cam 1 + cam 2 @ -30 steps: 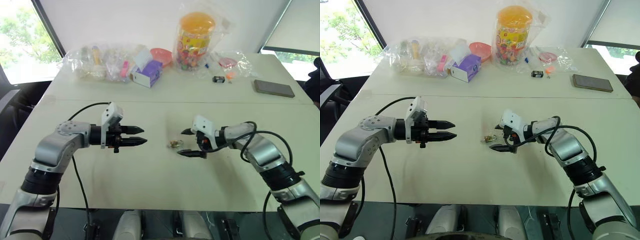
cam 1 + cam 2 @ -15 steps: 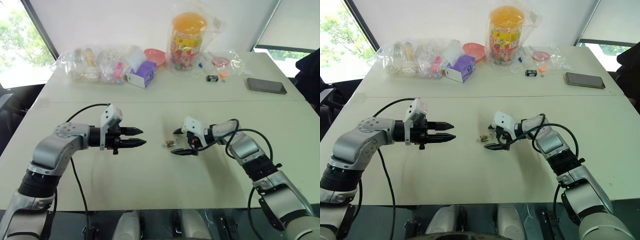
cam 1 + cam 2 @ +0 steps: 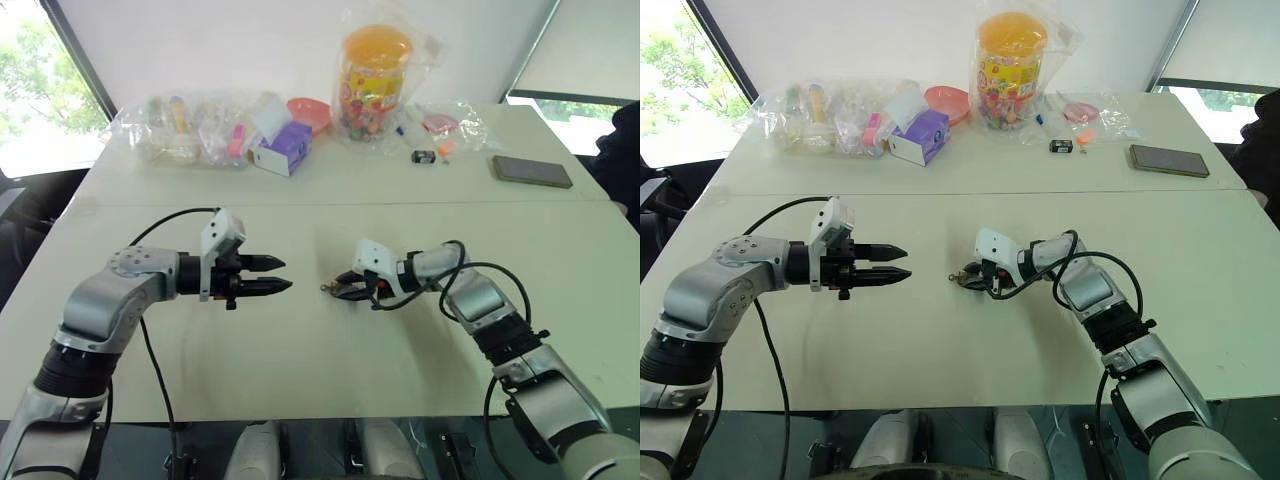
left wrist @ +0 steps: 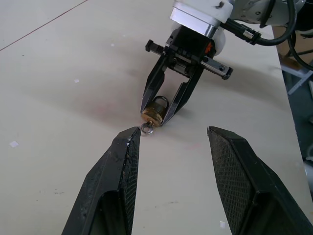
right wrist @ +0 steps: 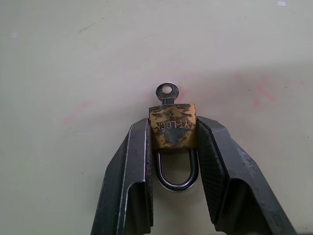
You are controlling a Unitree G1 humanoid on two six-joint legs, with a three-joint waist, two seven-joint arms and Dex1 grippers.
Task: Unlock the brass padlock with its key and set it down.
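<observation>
The brass padlock (image 5: 172, 126) lies on the pale table (image 3: 300, 360) with its silvery shackle shut. Its key (image 5: 167, 91) sticks out of the lock's base, the ring-shaped head showing. My right gripper (image 5: 172, 133) is shut on the brass body, one finger pressed on each side, low over the table. In the left wrist view the padlock (image 4: 154, 108) and the key's ring (image 4: 146, 129) sit just beyond my left gripper (image 4: 173, 131). It hovers open and holds nothing, a short way left of the lock, with its fingertips (image 3: 281, 286) pointing at the lock.
Along the table's far side stand clear plastic bags (image 3: 180, 125), a purple box (image 3: 283, 148), a jar with an orange lid (image 3: 372, 70), a small black item (image 3: 423, 156) and a dark phone (image 3: 531, 171). A seam (image 3: 150, 205) crosses the table behind the arms.
My right gripper has slid left up to the padlock and closed its wide-open fingers on the brass body. The left gripper has stayed put.
</observation>
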